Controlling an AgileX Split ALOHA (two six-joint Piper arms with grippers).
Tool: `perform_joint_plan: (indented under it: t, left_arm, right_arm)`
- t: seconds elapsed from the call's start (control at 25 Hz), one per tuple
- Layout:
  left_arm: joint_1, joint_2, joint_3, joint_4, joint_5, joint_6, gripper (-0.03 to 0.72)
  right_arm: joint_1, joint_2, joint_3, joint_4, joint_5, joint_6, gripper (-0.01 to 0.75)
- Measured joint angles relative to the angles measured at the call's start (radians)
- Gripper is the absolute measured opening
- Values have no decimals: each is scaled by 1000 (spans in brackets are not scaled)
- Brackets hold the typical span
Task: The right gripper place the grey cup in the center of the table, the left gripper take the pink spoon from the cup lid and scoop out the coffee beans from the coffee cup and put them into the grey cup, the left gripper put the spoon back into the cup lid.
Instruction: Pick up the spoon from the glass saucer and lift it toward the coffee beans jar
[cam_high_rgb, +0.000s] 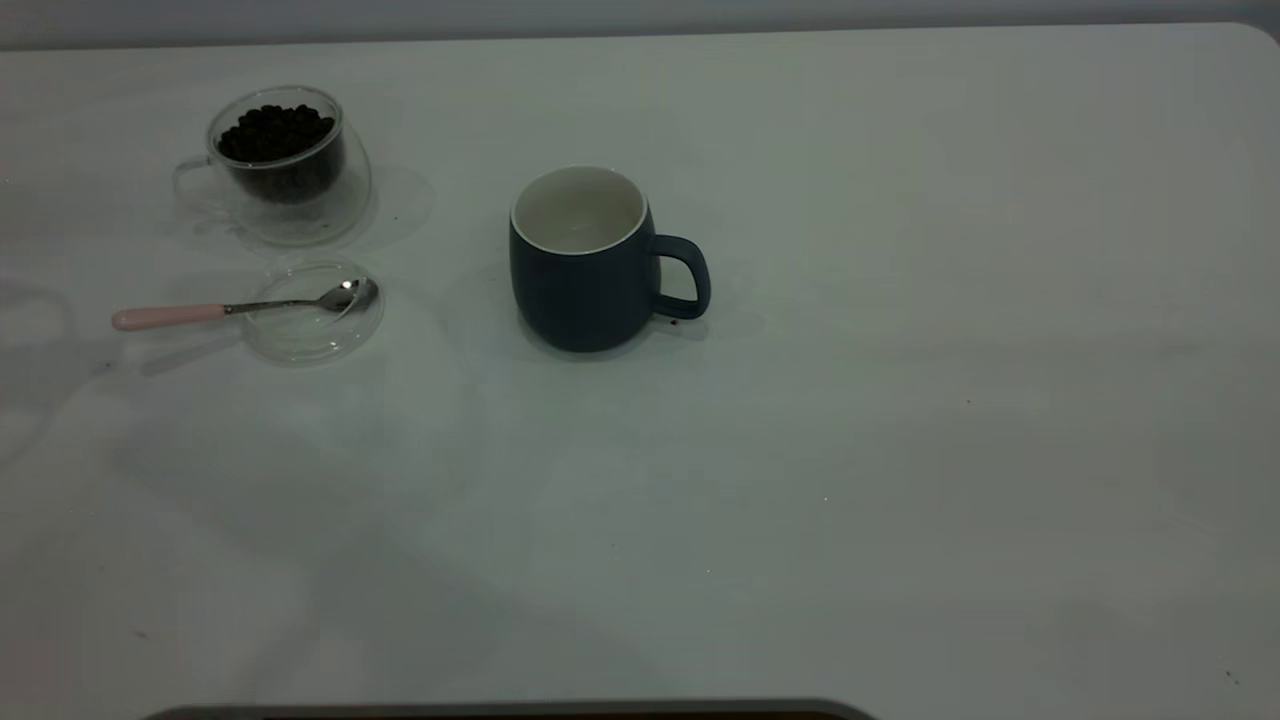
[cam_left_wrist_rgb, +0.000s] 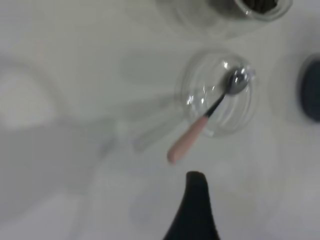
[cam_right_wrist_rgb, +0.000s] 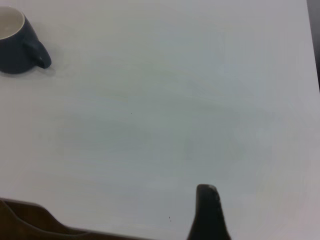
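Pink spoon (cam_high_rgb: 240, 308) — bowl in cup lid (cam_high_rgb: 312, 310)

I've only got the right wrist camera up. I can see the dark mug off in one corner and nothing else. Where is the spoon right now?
Observer: The pink spoon lies across the glass lid, its bowl inside and its handle sticking out on the side away from the mug.
Operator: My right gripper is over bare table. Is the left one on the spoon?
Observer: No. The left gripper hovers just short of the handle's end, not touching it.
Operator: Any beans scooped?
Observer: None that I can see. The coffee beans sit heaped in the glass cup behind the lid.
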Motion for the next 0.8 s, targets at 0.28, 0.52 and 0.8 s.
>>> perform_joint_plan:
  t: [0.28,0.52,0.8]
  left_arm:
    - [35,198,-37,-112,41,212,718]
    - [38,329,-68,-121,76,251,718]
    - [49,400,-68,-191,102,301,718]
  right_arm:
    - [0,0,0,0,0,0,591]
    - [0,0,0,0,0,0,591]
    - [0,0,0,0,0,0,591]
